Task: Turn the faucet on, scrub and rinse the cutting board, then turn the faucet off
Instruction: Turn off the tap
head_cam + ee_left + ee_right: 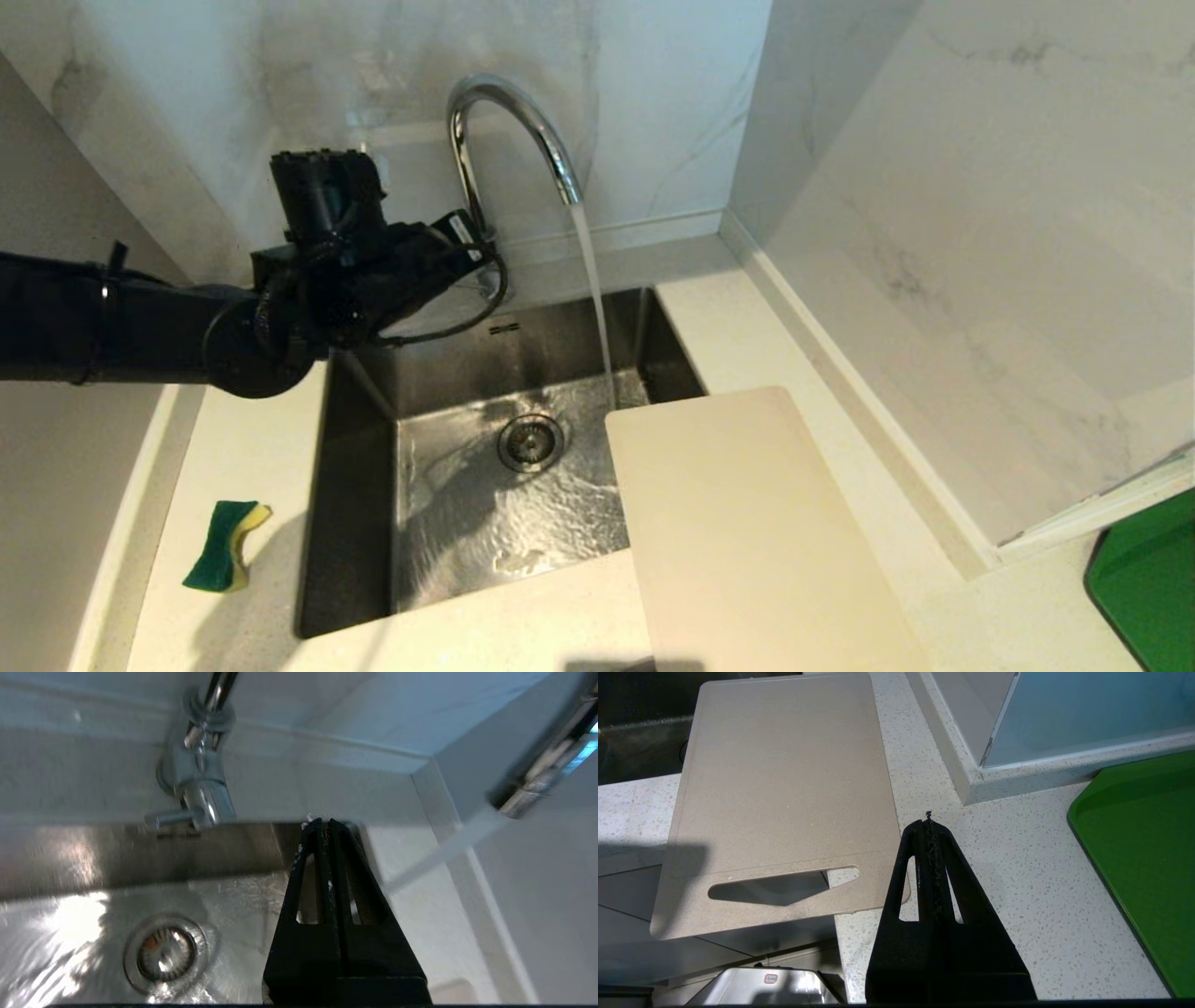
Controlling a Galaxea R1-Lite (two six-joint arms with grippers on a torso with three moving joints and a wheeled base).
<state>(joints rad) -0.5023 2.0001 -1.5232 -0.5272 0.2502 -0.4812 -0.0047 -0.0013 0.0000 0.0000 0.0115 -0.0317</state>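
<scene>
faucet running, cutting board overhanging sink

Pretty clearly a home-style kitchen: there's a stainless steel sink sunk into a pale speckled stone countertop, with a drain strainer in the bottom and a tall chrome gooseneck faucet running water into it. The walls behind are white marble-look panels meeting in a corner, and the usual dish stuff is lying around, like a green-and-yellow sponge on the counter, a cream cutting board hanging partly over the sink edge, and a bright green tray off to the side.
</scene>
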